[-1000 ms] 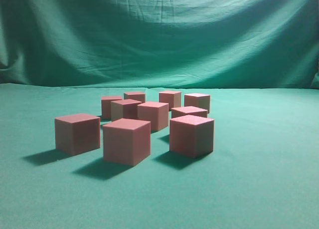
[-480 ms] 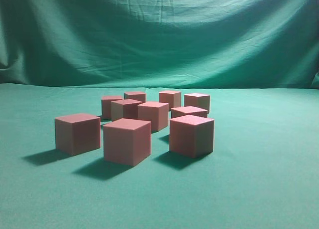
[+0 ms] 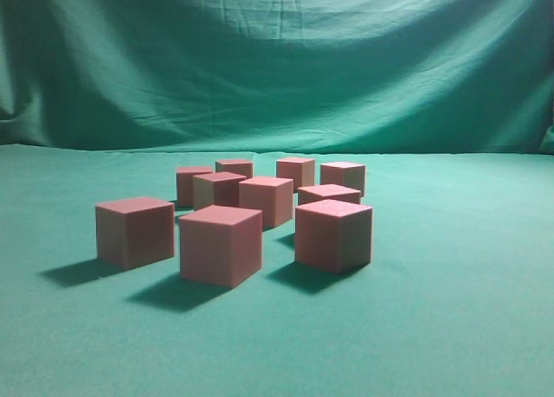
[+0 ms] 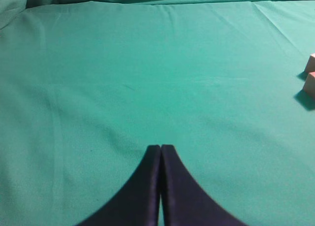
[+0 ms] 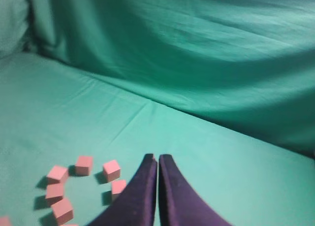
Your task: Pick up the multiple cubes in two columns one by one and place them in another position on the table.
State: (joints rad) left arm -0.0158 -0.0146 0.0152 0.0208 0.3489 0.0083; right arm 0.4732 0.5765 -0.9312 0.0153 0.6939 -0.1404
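The cubes [image 3: 221,244] sit in a bunch on the green bench [image 3: 450,328], ten we can count from the front, with gaps so a claw can fit.

From our left wrist, the left claw [image 4: 160,148] is pinched tight and empty, with two cubes at the far right edge.

From our right wrist, the right claw [image 5: 157,158] is also tight and empty, high above the cubes, so nothing is lifted yet.
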